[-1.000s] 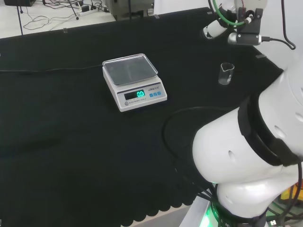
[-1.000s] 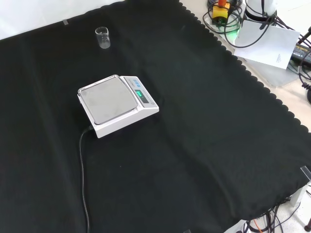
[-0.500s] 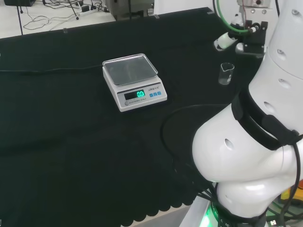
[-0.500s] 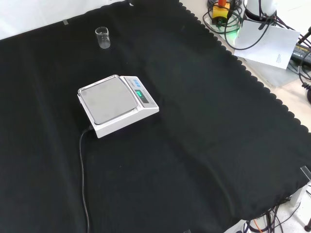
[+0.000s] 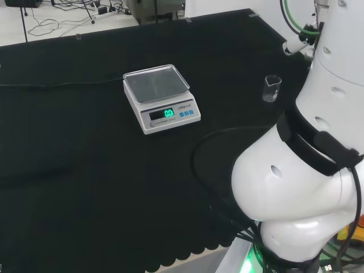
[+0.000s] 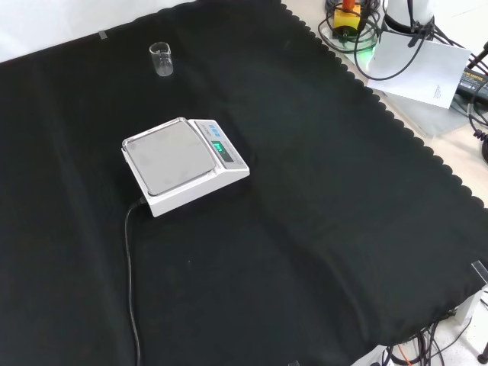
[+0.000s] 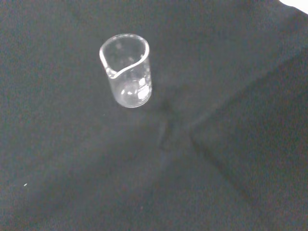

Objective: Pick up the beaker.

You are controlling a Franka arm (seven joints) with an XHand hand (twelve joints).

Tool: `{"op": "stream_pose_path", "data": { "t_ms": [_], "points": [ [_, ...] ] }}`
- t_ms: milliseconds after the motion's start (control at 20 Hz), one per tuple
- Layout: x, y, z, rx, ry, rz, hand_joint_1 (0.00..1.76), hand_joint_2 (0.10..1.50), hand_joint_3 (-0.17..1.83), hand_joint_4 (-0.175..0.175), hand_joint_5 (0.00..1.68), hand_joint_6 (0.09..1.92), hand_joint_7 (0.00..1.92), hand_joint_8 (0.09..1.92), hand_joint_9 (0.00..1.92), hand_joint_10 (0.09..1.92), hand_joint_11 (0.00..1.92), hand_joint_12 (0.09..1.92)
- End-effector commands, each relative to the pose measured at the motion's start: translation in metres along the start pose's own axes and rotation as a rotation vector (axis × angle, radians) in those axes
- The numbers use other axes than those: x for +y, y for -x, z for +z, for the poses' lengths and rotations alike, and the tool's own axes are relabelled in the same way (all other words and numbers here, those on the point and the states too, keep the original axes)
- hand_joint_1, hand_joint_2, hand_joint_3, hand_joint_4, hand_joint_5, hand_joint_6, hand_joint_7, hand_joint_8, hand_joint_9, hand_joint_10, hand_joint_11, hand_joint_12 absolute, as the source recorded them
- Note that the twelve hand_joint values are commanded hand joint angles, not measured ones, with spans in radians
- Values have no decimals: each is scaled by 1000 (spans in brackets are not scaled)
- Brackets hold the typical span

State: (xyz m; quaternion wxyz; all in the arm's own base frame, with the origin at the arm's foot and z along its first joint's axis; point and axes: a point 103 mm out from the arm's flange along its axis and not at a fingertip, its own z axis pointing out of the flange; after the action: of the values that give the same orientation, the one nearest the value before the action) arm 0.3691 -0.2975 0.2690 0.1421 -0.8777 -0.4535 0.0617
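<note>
A small clear glass beaker (image 5: 272, 88) stands upright and empty on the black cloth, close to the arm's big white links in the head view. In the front view the beaker (image 6: 161, 59) stands near the cloth's far edge, left of centre. The wrist view looks down on the beaker (image 7: 127, 70) from above, spout rim showing, nothing touching it. A blurred white bit of the hand (image 7: 297, 2) shows at that picture's corner. In the head view a small white piece of the arm's end (image 5: 294, 45) peeks out above and right of the beaker.
A white digital scale (image 5: 161, 96) with a steel pan and lit display sits mid-cloth; in the front view the scale (image 6: 183, 164) lies nearer than the beaker, its black cable (image 6: 130, 267) trailing toward the front edge. The arm's white links (image 5: 307, 170) stand at the head view's right.
In the head view the arm's end has swung to the right, mostly behind the white link. The beaker and the scale have stayed where they were.
</note>
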Motion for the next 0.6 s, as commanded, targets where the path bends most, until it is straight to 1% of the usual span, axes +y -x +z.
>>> {"op": "stream_pose_path", "data": {
  "t_ms": [50, 200, 300, 400, 450, 600],
  "points": [
    [76, -67, 41, 11, -59, -151, 588, 814, 375, 14, 526, 127, 465, 604, 548, 700, 40, 1466],
    [83, -75, 41, 9, -66, -160, 590, 814, 374, 13, 526, 126, 465, 605, 549, 701, 46, 1465],
    [87, -79, 41, 9, -70, -159, 590, 814, 374, 12, 526, 126, 466, 605, 549, 702, 49, 1464],
    [93, -79, 42, 6, -89, -152, 591, 814, 373, 12, 525, 125, 465, 605, 545, 701, 51, 1462],
    [96, -79, 43, 5, -100, -145, 590, 814, 371, 12, 516, 119, 448, 605, 503, 711, 43, 1463],
    [105, -74, 45, 24, -148, -131, 576, 789, 341, 20, 431, 87, 265, 602, 155, 796, 6, 1386]
  ]
}}
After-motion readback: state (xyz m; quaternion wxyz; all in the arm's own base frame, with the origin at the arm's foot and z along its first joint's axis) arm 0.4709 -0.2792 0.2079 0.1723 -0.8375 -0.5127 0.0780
